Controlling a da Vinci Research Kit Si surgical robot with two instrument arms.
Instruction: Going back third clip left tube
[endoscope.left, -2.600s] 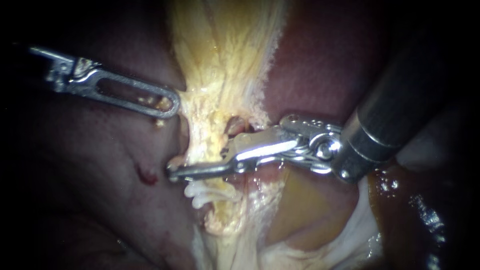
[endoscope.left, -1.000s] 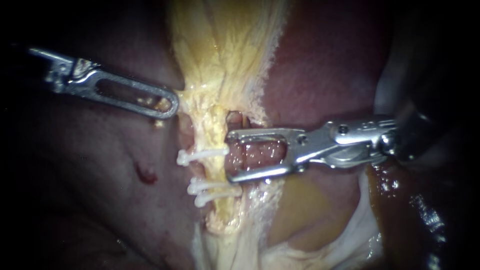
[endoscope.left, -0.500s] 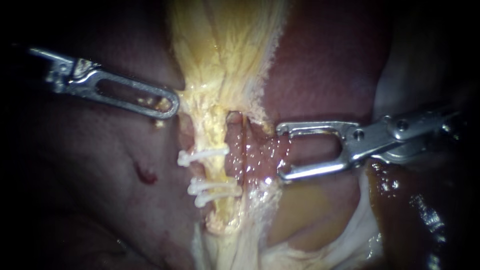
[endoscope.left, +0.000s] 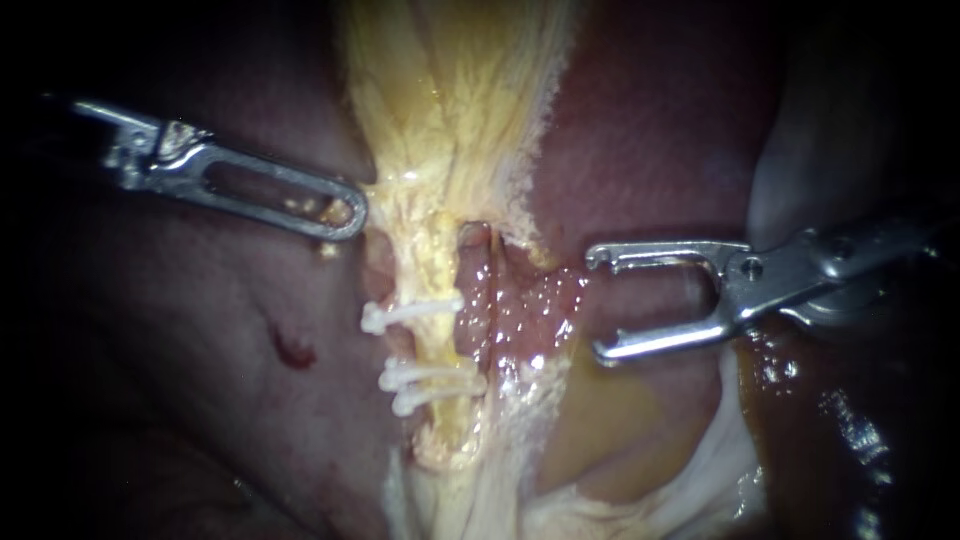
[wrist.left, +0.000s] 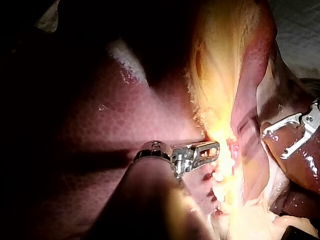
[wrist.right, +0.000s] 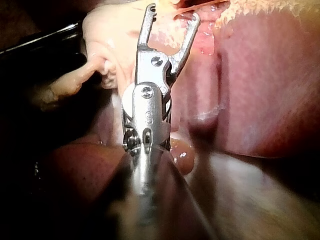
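Right instrument (endoscope.left: 595, 305) gapes wide, opposite left instrument (endoscope.left: 345, 215).

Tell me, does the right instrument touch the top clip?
Apart. Endoscope view shows wet tissue between the open right instrument and the top clip.

- The shaft of my left instrument (endoscope.left: 342, 214) is lost in darkness over the liver's (endoscope.left: 200, 400) left side. In the left wrist view glare bleaches the tissue at its tip (wrist.left: 213, 148), so I cannot read the contact there.
- The shaft of my right instrument (endoscope.left: 597, 303) is swallowed by shadow. In its own wrist view it (wrist.right: 171, 13) has a blurred shaft.
- The tube (endoscope.left: 437, 345) under the clips (endoscope.left: 412, 313) is coated in yellow tissue (endoscope.left: 450, 120), which hides its outline.
- In the left wrist view the clips are pale specks in glare, too small to count.
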